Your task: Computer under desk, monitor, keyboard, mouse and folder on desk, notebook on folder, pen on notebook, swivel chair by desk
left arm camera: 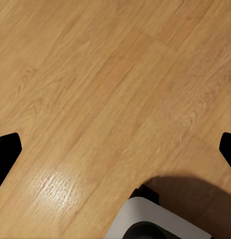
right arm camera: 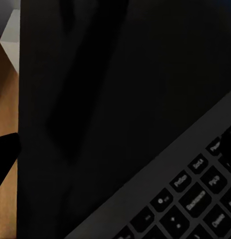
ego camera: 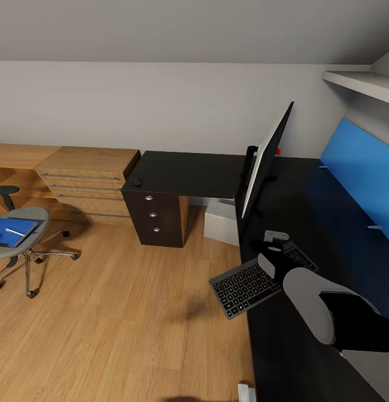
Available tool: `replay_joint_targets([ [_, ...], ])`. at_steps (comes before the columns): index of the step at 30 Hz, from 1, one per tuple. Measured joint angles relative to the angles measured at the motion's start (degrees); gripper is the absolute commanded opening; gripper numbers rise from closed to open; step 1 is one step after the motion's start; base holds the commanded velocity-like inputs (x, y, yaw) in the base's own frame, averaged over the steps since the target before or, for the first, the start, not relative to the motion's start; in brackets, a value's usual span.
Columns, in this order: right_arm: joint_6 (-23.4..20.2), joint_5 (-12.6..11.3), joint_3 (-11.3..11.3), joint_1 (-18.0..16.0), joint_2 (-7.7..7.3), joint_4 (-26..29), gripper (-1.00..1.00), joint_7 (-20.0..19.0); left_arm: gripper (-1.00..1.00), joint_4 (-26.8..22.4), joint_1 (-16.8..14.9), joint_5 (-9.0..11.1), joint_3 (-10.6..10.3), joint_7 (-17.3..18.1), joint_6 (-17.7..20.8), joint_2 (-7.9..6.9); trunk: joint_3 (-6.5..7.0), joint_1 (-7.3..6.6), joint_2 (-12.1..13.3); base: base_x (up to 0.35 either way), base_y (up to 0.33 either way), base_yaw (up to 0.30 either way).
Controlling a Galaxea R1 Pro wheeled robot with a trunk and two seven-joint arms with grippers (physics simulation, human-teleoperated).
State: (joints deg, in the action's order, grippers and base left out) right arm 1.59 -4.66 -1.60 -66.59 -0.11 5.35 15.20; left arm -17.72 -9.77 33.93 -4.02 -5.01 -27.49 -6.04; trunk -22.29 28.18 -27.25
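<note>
The black desk (ego camera: 189,173) runs along the wall and down the right side. On it the monitor (ego camera: 265,162) stands edge-on to me. The keyboard (ego camera: 245,285) lies at an angle with one end past the desk's (right arm camera: 120,74) edge. My right gripper (ego camera: 271,245) hovers open over the keyboard (right arm camera: 195,199); one finger (right arm camera: 5,154) is by the desk edge. The mouse (ego camera: 137,182) sits at the desk's far left end. The computer (ego camera: 222,220) stands under the desk. The swivel chair (ego camera: 32,220) at the left holds the folder (ego camera: 13,231) with the pen (ego camera: 15,230) on it. My left gripper (left arm camera: 115,149) is open above the floor.
Light wooden low cabinets (ego camera: 88,173) line the wall left of the desk's dark drawer unit (ego camera: 155,220). A blue wall panel (ego camera: 356,167) and a white shelf (ego camera: 362,84) are at the right. Wood floor (ego camera: 133,312) spreads between the chair and the desk. My base (left arm camera: 155,221) is below the left gripper.
</note>
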Motion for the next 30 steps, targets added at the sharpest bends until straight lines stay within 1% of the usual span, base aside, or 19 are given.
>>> replay_joint_targets([
  [7, 0.1, 0.0, 0.0, 0.1, -0.17, 0.0, 1.0, 0.0, 1.0, 0.0, 0.0, 0.0, 0.0, 0.0, 0.0, 0.0, -0.26, 0.0, 0.0, 0.0, 0.0, 0.0],
  [24, 0.7, 0.1, 0.0, 0.2, -0.48, 0.0, 1.0, 0.0, 1.0, 0.0, 0.0, 0.0, 0.1, 0.0, 0.0, 0.01, -1.7, 0.0, 0.0, 0.0, 0.0, 0.0],
  [30, 2.2, 0.2, 0.0, 0.2, -0.51, 0.0, 1.0, 0.1, 1.0, 0.0, 0.0, 0.0, 0.1, 0.0, 0.0, -0.06, -2.23, 0.0, 0.0, 0.0, 0.0, 0.0],
])
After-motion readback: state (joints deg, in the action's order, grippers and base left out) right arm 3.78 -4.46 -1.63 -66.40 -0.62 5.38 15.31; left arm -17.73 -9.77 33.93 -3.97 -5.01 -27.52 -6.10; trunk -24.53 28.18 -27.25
